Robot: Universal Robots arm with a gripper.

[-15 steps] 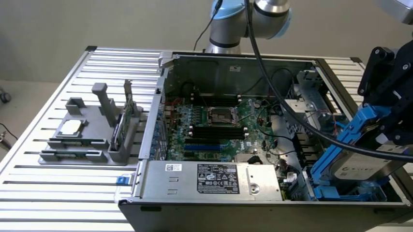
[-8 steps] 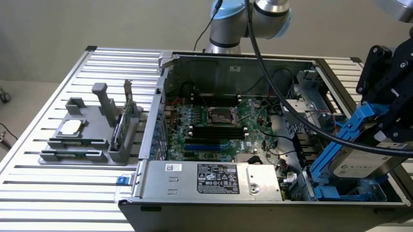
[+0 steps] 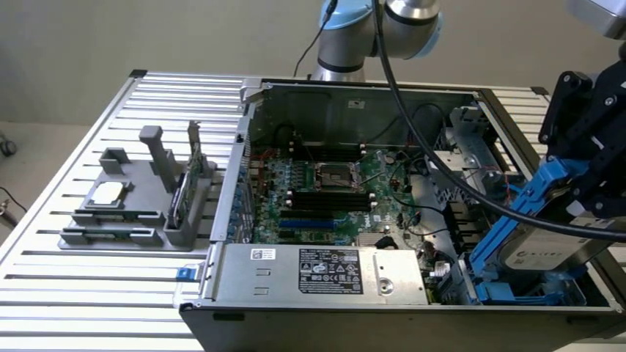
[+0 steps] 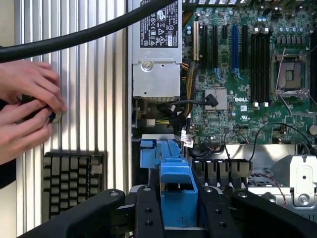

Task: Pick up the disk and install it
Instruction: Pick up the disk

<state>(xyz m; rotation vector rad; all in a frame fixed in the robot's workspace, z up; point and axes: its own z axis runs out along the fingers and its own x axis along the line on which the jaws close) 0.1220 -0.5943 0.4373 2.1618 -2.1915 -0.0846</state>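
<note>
**Markings.** The motherboard (image 4: 247,74) carried the word "DELL" in white beside a small grey heat sink. The power supply (image 3: 328,270) bore a black label with dense white print and certification symbols, too small to read. A small white sticker sat at the label's end towards the exterior view's left. The disk's white label showed print that could not be read.

**Surface and room.** The open computer case (image 3: 352,92) lay on a ribbed aluminium worktop (image 3: 88,293) in front of a plain beige wall (image 3: 146,37). To the exterior view's left of the case, a grey holder (image 3: 127,235) on the worktop carried a square silver processor chip (image 3: 108,193) and an upright green circuit card (image 3: 182,194). In the wrist view, a person's hands (image 4: 27,116) rested on the worktop beside the case, near a black gridded part (image 4: 74,181). A thick black cable (image 3: 430,158) ran from the arm across the case.

**Disk.** The disk (image 3: 547,253) was a silver-grey drive clipped in a blue plastic frame. It hung tilted over the case's corner at the exterior view's lower right, above a bay with blue fittings (image 3: 503,292). Whether it touched the bay could not be told.

**Pincer.** The black pincer (image 4: 178,210) was pinching the disk by its blue frame, one finger on each side.
</note>
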